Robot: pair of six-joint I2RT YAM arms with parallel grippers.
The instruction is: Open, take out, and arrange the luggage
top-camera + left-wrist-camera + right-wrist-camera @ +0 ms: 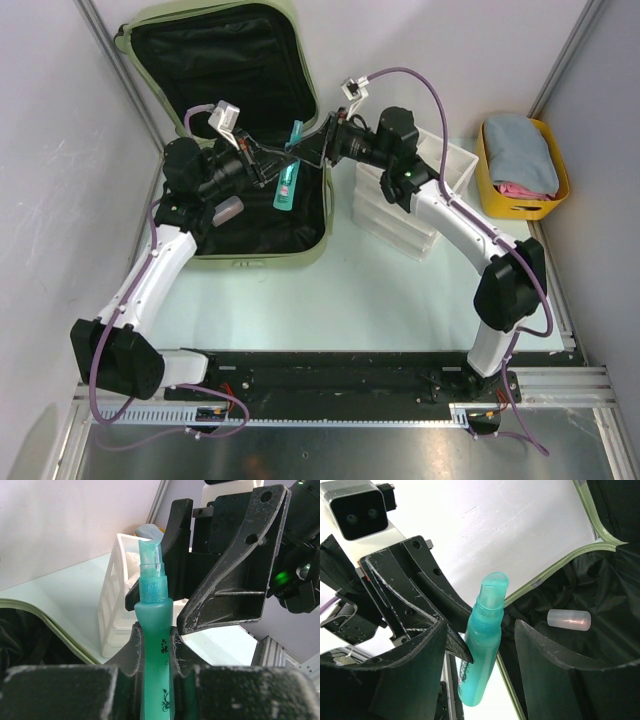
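The pale sage-green suitcase [265,260] lies open at the back left, its black lining showing. My left gripper [276,166] is shut on a teal spray bottle [287,182] and holds it above the suitcase's right edge. In the left wrist view the gripper [154,641] clamps the bottle [152,611] at its body, nozzle up. My right gripper [306,150] is open. In the right wrist view its jaws [480,630] stand either side of the bottle [484,640] without closing on it. A small clear pinkish bottle [569,619] lies on the lining.
A white divided organizer tray [402,205] stands right of the suitcase. A yellow tub [520,205] with blue and pink cloths sits at the far right. Grey walls and metal posts close in the back and sides.
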